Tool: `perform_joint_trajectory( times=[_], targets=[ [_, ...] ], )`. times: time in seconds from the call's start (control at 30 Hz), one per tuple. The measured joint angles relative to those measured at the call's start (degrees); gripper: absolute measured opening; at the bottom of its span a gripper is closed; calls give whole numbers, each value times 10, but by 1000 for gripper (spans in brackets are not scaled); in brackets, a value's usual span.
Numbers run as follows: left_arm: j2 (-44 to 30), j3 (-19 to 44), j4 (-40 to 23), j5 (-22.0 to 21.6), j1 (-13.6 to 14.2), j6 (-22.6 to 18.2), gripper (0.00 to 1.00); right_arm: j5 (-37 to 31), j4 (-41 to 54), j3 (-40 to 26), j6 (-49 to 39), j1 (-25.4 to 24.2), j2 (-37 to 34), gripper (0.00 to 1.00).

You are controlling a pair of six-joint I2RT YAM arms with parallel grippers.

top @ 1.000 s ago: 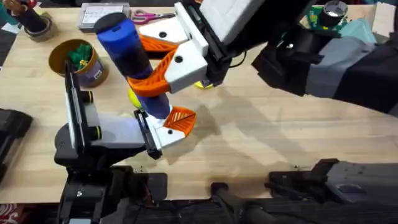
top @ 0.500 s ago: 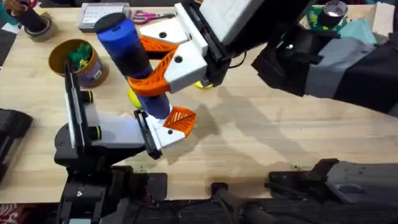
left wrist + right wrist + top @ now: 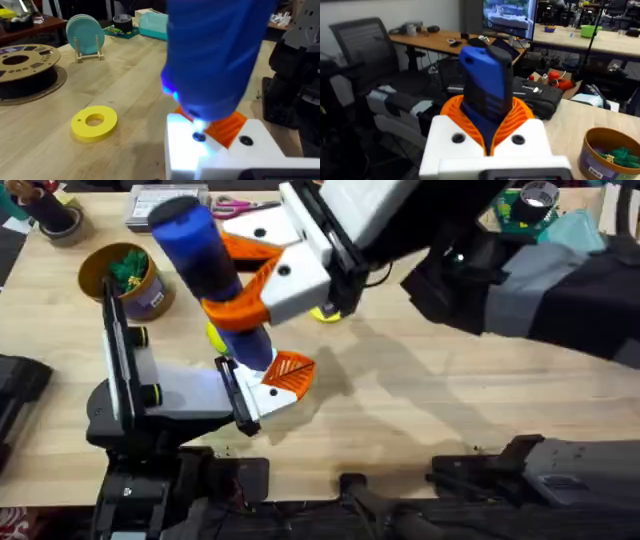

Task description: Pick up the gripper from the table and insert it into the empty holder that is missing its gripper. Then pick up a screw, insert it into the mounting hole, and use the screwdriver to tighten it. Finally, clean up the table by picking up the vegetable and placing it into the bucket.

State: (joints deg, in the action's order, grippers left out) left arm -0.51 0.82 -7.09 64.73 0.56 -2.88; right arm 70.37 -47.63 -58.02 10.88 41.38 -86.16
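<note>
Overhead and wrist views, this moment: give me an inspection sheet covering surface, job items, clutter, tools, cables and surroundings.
Surface: light wood table.
Job items: blue screwdriver gripped upright, tip down at the left tool's white block; bucket at the far left with green contents; screw hidden or too small to tell.
Clutter: yellow ring, filament spool, scissors.
Tools: right tool shut on the screwdriver; left tool under the screwdriver's tip, state unclear.
Cables: thin dark lead by the right arm.
Surroundings: office chair, monitor, desks behind.
</note>
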Motion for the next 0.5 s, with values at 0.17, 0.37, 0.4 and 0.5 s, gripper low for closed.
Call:
perform_joint_trajectory(
  times=[0.17, 0.37, 0.4, 0.5],
  targets=[
    [0, 0, 0, 0, 0, -1, 4, -2, 15, -76, 44, -13, -12, 26],
    [0, 0, 0, 0, 0, -1, 4, -8, 119, -206, 50, -33, -11, 26],
    [0, 0, 0, 0, 0, -1, 4, -9, 136, -220, 47, -35, -10, 26],
    [0, 0, 0, 0, 0, -1, 4, -10, 194, -252, 27, -42, -8, 26]
  ],
)
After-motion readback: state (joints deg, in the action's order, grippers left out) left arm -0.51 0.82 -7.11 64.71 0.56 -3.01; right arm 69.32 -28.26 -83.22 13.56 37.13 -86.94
